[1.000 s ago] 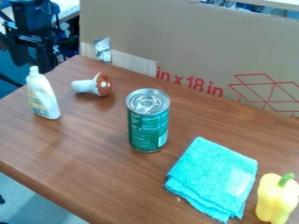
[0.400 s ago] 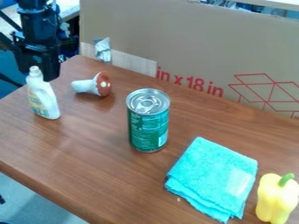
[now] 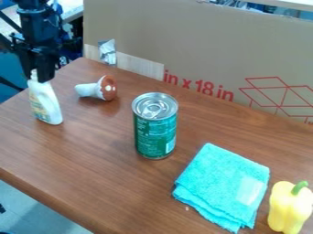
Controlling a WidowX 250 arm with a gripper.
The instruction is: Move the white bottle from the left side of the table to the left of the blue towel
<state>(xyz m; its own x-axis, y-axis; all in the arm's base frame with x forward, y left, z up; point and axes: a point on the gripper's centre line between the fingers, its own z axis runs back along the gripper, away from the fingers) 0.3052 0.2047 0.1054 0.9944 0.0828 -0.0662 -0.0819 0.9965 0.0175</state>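
Observation:
The black gripper [image 3: 38, 73] hangs at the upper left, its fingertips at the neck of a white bottle [image 3: 45, 103] that stands upright on the table's left side. Whether the fingers touch the bottle cannot be told. To the bottle's right lies a toy mushroom [image 3: 98, 89] with a white stem and a brown, white-spotted cap. A green can [image 3: 155, 132] with a silver lid stands upright mid-table. Right of it, a folded turquoise cloth [image 3: 223, 185] lies flat, and a yellow pepper [image 3: 289, 208] with a green stem stands at the lower right.
Along the back edge of the brown wooden table [image 3: 110, 183] rises a large cardboard panel [image 3: 202, 50] with red print. A piece of silver tape [image 3: 107, 52] sticks to its left part. The table's front edge slants across the lower left.
Since the first frame the gripper has come down and slightly right; lately it shifted a little left, onto the bottle's top. The objects on the table have stayed put.

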